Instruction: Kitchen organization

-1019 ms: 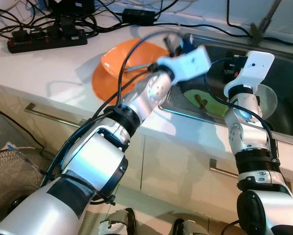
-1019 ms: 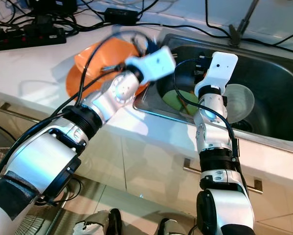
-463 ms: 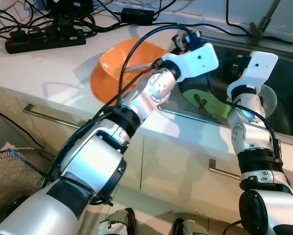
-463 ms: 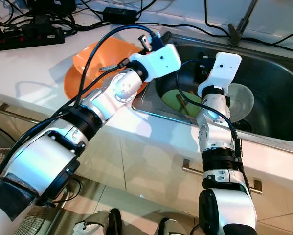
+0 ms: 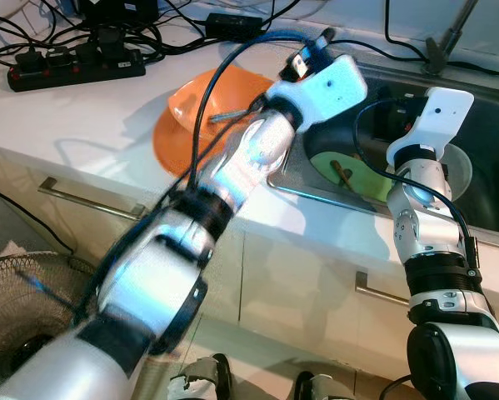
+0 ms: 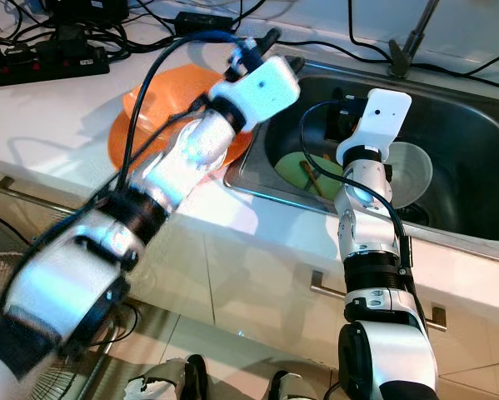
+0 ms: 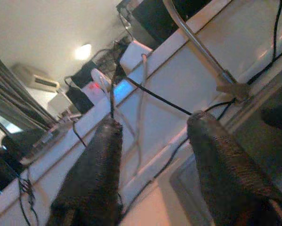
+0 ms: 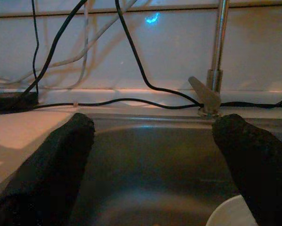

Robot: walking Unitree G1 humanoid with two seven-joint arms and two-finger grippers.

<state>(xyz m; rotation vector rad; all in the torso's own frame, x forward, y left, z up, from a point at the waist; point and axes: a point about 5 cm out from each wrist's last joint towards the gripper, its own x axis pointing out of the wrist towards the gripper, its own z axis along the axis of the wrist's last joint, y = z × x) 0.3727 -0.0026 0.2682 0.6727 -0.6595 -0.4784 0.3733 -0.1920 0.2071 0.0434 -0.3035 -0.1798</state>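
I am steering both arms over the kitchen counter [image 5: 82,117] near the sink [image 6: 474,192]. The left gripper [image 7: 155,165] is lifted above the sink's left edge and tilted up toward the wall. In its wrist view the 2 fingers stand well apart with nothing between them. The right gripper [image 8: 155,160] hangs over the basin, also spread wide and empty, and it looks toward the faucet [image 8: 216,61].

The things to tidy are the orange bowl [image 5: 203,100], which sits on an orange plate [image 5: 170,142] on the counter just beside the sink, and the dishes in the basin: a green plate [image 6: 295,171] with a brown utensil [image 6: 311,178] on it, and a clear bowl [image 6: 411,171] behind the right arm.

To do this step well, I judge that I should first let the left arm settle, because it is blurred by motion. Then I would lower 1 gripper at a time, so that the 2 arms do not meet over the narrow basin, and keep clear of the cables [image 5: 249,50].

Compared with 0.5 s ago, the left wrist has risen and turned back toward the wall. The right arm and the dishes stay as they were.
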